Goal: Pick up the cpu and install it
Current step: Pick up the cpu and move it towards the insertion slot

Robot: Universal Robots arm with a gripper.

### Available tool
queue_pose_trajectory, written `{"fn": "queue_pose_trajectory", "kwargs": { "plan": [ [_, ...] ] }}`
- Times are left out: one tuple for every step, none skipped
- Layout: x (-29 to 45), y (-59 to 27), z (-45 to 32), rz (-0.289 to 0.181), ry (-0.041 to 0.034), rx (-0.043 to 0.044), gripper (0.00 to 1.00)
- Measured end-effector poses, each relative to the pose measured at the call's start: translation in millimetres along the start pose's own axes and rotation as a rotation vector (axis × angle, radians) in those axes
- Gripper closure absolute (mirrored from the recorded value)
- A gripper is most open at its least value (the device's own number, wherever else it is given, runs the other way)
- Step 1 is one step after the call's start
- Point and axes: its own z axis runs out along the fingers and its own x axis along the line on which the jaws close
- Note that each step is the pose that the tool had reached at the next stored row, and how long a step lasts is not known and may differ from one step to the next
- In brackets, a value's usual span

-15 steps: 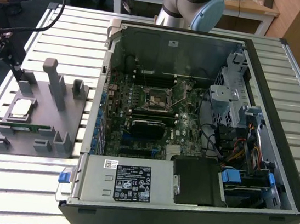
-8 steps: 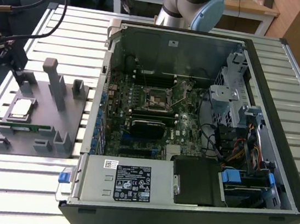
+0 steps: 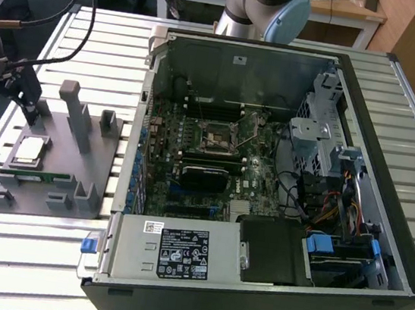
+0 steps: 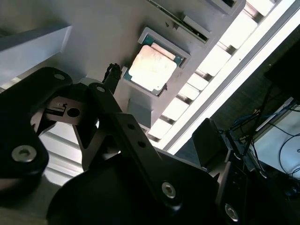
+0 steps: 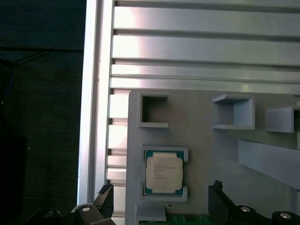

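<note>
One gripper (image 3: pixel 29 101) hangs over the gray holder plate (image 3: pixel 76 161), its two fingers (image 5: pixel 106 196) spread wide apart and clamped on nothing. In the first wrist view one dark fingertip shows on each side of the single cpu (image 5: pixel 163 172). The chip lies flat below the gripper (image 5: pixel 161 193), silver top up, seated in its shallow cradle on the holder plate (image 5: pixel 211 154) and clear of both fingers. The second wrist view shows the same cpu (image 4: pixel 152 68) just past one fingertip (image 4: pixel 111 71), not touching it. In the exterior view the cpu (image 3: pixel 28 150) sits below the gripper. One green memory stick (image 3: pixel 33 174) lies just beside the chip, on the side away from the gripper. Two whole square pockets (image 5: pixel 152 111) and part of a third stand on the plate beyond the chip. One open computer case (image 3: pixel 383 216) lies well apart from the gripper, toward the exterior view's right, with one bare processor socket (image 3: pixel 221 138) on its motherboard (image 3: pixel 265 185).
</note>
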Motion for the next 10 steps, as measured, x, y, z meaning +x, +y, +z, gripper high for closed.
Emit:
{"fn": "queue_pose_trajectory", "kwargs": {
  "plan": [
    [-0.1, -0.1, 1.8, 0.000, 0.0001, 0.0000, 0.12],
    [-0.2, -0.2, 3.6, 0.000, 0.0002, 0.0000, 0.12],
    [-0.4, -0.2, 5.4, 0.000, 0.0002, 0.0000, 0.12],
    [-0.6, -0.3, 7.1, -0.001, 0.0004, 0.0001, 0.12],
    [-0.9, -0.5, 10.9, -0.001, 0.0003, 0.0000, 0.12],
    [-1.0, -0.6, 12.6, -0.001, 0.0002, 0.0000, 0.12],
    [-1.1, -0.6, 14.6, -0.001, 0.0003, 0.0000, 0.12],
    [-1.2, -0.7, 16.4, -0.001, 0.0003, 0.0000, 0.12],
    [-1.2, -0.8, 18.2, -0.001, 0.0003, 0.0001, 0.12],
    [-1.3, -0.9, 20.0, -0.001, 0.0002, 0.0000, 0.12]
  ]
}}
